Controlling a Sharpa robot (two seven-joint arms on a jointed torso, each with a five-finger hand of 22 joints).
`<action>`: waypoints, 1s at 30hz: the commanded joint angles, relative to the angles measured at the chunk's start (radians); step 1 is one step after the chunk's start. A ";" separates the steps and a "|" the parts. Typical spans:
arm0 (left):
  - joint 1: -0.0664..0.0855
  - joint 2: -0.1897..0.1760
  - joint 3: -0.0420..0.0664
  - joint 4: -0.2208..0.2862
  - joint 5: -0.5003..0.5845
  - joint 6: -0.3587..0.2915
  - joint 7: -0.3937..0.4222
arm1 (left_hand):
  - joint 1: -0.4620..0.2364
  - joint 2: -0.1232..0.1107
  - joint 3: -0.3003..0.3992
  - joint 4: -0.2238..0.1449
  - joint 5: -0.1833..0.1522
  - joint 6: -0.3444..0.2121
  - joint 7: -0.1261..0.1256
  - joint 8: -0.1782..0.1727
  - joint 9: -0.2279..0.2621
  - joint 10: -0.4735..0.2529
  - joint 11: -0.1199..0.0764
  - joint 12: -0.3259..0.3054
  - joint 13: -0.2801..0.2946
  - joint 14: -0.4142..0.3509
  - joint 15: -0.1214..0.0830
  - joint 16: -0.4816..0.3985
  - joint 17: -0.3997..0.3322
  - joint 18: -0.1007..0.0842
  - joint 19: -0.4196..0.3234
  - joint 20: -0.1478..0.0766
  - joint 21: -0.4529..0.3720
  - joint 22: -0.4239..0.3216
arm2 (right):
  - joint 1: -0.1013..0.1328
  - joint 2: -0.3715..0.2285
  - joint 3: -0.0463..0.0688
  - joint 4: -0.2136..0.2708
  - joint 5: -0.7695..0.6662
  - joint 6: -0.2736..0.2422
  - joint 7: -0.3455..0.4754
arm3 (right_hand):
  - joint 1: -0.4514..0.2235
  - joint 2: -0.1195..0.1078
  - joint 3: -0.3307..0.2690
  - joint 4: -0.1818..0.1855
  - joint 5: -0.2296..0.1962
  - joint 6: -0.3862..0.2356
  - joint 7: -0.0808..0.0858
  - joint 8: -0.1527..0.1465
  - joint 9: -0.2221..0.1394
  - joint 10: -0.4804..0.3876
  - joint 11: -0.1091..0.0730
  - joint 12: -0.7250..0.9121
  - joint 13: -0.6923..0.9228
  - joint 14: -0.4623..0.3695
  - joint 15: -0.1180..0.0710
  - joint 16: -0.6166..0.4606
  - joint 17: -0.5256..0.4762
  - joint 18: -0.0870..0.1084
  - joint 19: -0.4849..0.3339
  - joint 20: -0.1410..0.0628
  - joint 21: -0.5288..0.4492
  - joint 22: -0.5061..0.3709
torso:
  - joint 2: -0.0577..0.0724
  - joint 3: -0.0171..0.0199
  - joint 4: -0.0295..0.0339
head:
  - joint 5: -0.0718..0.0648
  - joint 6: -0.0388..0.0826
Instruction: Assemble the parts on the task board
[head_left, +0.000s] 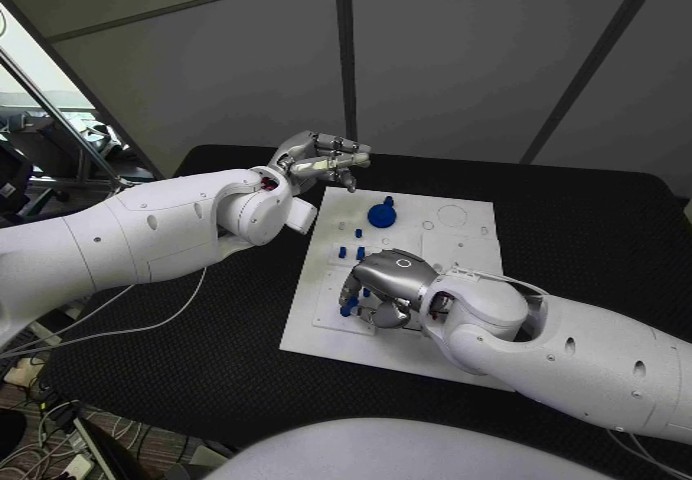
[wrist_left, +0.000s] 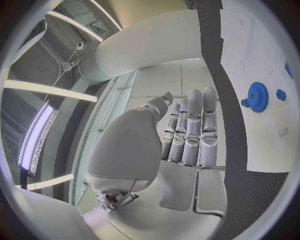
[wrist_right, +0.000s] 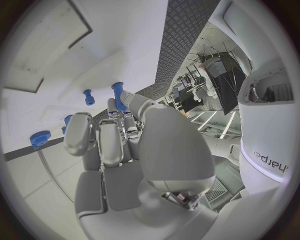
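The white task board (head_left: 454, 250) lies in the middle of the black table. A blue gear (head_left: 382, 213) sits on its far part, also seen in the left wrist view (wrist_left: 257, 96), with small blue pegs (head_left: 351, 252) standing nearer. My right hand (head_left: 384, 285) is low over the board's near left part, fingers pointing down. It pinches a blue peg (wrist_right: 117, 93) between thumb and fingertips, seen in the head view (head_left: 351, 295) beside the fingers. My left hand (head_left: 322, 156) hovers above the board's far left corner, its fingers (wrist_left: 190, 130) straight and holding nothing.
Round recesses (head_left: 453, 215) mark the board's far right part. Another small blue peg (wrist_right: 89, 96) and a small blue gear (wrist_right: 39, 139) stand on the board beyond my right hand. Black table (head_left: 591, 230) surrounds the board.
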 joint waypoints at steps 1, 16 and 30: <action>0.002 0.000 0.001 0.000 0.004 0.009 0.001 | 0.002 0.008 -0.003 -0.004 0.000 -0.008 0.002 0.001 -0.001 -0.004 0.000 0.006 -0.001 -0.003 0.002 -0.003 -0.002 -0.005 -0.003 0.002 -0.005 -0.001 | 0.001 0.004 0.000 -0.001 -0.033 0.003 -0.019 | 0.004 0.006 0.000 -0.008 0.005 -0.001 0.007 -0.005 -0.001 0.037 -0.030 0.003 0.000 0.045 0.000 0.007 0.001 -0.009 0.003 0.002 0.004 0.001 | 0.000 -0.0001 -0.0003 | -0.001 0.000; 0.002 0.004 0.001 -0.003 0.004 0.013 -0.001 | 0.002 0.008 -0.003 -0.004 0.000 -0.008 0.002 0.001 -0.001 -0.004 0.000 0.006 -0.001 -0.003 0.002 -0.003 -0.002 -0.005 -0.003 0.002 -0.005 -0.001 | -0.001 0.033 -0.010 -0.007 -0.044 0.039 -0.022 | -0.028 -0.005 -0.010 -0.003 0.022 -0.033 0.020 -0.028 -0.011 -0.005 -0.016 -0.035 -0.008 0.042 0.011 0.006 -0.003 -0.006 -0.010 0.010 -0.004 -0.010 | -0.001 -0.0007 0.0002 | -0.003 0.002; 0.002 0.001 0.001 -0.003 0.004 0.021 -0.016 | 0.002 0.009 -0.005 -0.003 0.000 -0.010 0.002 0.001 -0.001 -0.007 0.001 0.007 -0.001 -0.004 0.003 -0.003 -0.002 -0.005 -0.003 0.002 -0.006 -0.002 | -0.001 0.030 -0.013 -0.005 -0.041 -0.057 -0.006 | -0.082 -0.049 -0.068 0.009 0.039 -0.129 0.037 -0.049 -0.020 -0.201 0.024 -0.114 -0.041 0.015 0.046 -0.040 -0.075 0.025 -0.111 0.046 -0.111 -0.141 | 0.000 0.0000 0.0004 | -0.006 0.006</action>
